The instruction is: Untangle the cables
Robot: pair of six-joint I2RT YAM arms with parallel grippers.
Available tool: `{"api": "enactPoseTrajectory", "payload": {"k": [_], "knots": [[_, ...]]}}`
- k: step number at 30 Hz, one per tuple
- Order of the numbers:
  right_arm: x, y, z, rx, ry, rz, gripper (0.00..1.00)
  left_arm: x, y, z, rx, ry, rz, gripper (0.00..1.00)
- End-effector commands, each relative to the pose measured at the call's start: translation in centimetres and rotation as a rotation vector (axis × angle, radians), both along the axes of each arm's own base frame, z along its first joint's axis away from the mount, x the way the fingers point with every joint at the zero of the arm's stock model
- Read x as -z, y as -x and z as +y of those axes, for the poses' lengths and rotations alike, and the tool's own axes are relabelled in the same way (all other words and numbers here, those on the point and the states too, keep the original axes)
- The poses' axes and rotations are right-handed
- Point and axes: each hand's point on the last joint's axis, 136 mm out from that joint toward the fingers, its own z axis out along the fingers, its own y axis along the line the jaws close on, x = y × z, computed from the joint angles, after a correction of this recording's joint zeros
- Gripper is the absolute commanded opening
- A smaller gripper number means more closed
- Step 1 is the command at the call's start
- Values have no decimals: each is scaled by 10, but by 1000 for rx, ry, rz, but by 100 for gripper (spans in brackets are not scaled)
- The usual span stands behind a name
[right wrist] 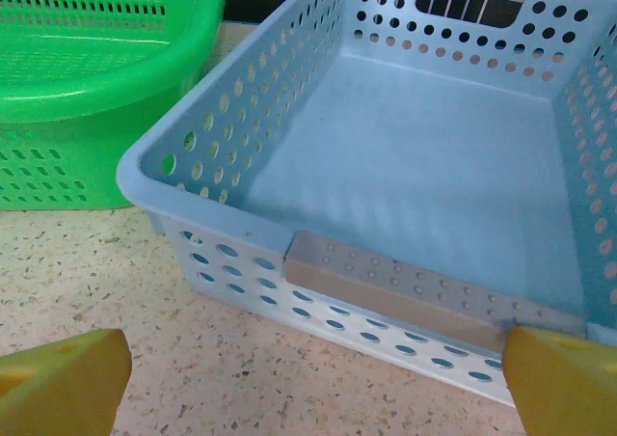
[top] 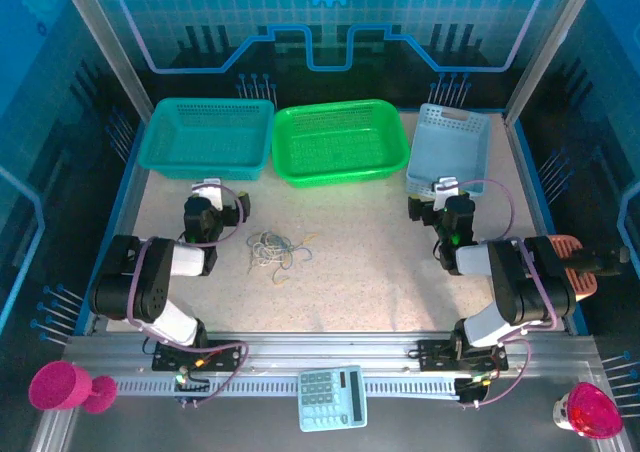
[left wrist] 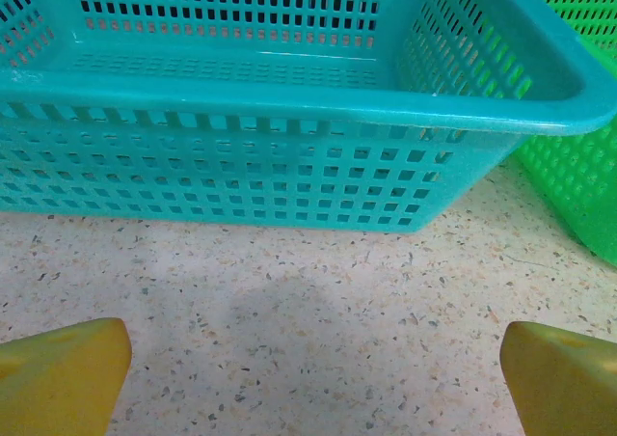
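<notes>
While both arms sit parked, the cables (top: 278, 253) lie in one loose tangle on the speckled bench (top: 380, 272), on the near side of the green basket (top: 335, 178) and a bit toward its left end, well apart from it. I can make out whitish, yellow and blue loops in the pile, but which strand crosses which is too small to tell from the overhead view. Nothing is touching the pile. The left tool (left wrist: 310, 383) is wide open with nothing between its yellow fingertips (left wrist: 58, 378); it hovers over bare bench to the near left of the green basket, facing the front wall of the teal basket (top: 205, 168), which stands just beside the green one on its left. The right tool (right wrist: 310, 383) is spread wide too and holds nothing; it sits to the near right of the green basket, pointing at the near wall of the pale blue basket (top: 447, 124), which stands just beside the green one on its right. The tangle lies between the two tools, closer to the left one. A calculator (top: 333, 399) lies on the rail by the arm bases, well to the near side of the green basket.
</notes>
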Motion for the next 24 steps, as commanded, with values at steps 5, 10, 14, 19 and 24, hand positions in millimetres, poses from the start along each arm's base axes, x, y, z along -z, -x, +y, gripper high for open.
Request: {"api": "enactPoseTrajectory", "payload": {"k": [5, 10, 14, 19, 24], "knots": [[-9, -5, 4, -19, 1, -33, 100, -7, -4, -1, 11, 11, -24, 99], [-10, -5, 4, -19, 2, -33, 100, -7, -4, 0, 10, 11, -24, 99], [-9, -5, 4, -19, 1, -33, 100, -7, -4, -1, 10, 11, -25, 99], [-10, -5, 5, -20, 0, -33, 100, -7, -4, 0, 13, 17, -21, 99], [-9, -5, 5, -24, -3, -31, 100, -7, -4, 0, 12, 16, -25, 99]]}}
